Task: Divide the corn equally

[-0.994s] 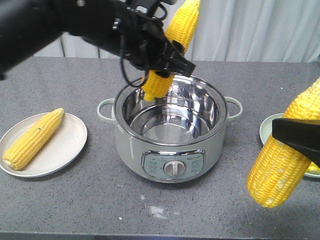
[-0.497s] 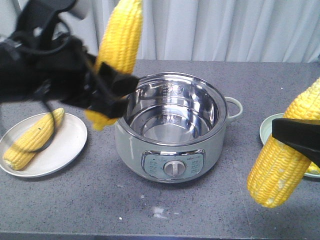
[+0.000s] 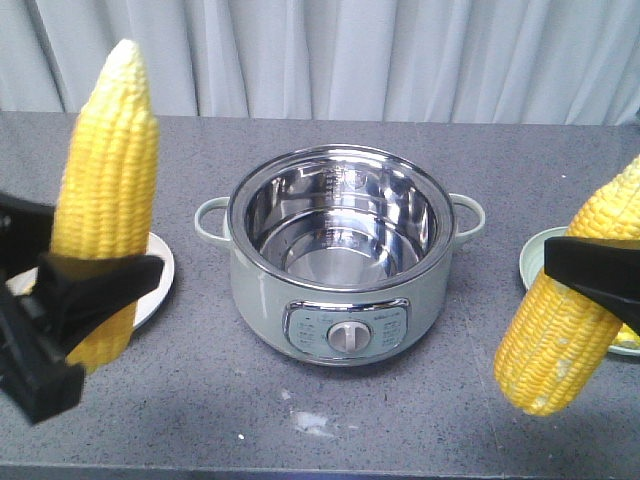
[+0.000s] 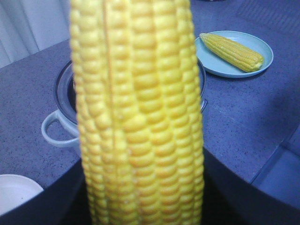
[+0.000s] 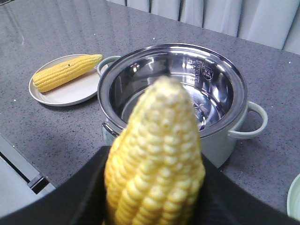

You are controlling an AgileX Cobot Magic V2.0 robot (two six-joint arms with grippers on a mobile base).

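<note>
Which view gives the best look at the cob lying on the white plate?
The right wrist view: the cob lies whole and unblocked on the white plate. In the front view the left gripper and its raised cob hide it. The left wrist view shows only the plate's rim, no cob.

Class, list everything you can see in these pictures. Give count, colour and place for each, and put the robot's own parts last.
pot: one, pale green with a steel inside, centre of the counter, nothing in it.
white plate: one, white, left of the pot.
green plate: one, pale green, right of the pot.
corn: four, yellow; this one held upright at left, another held tilted at right, one lying on the white plate, one lying on the green plate.
counter: one, speckled grey, under everything.
curtain: one, pale grey, behind.
left gripper: one, black, shut on corn.
right gripper: one, black, shut on corn.
</note>
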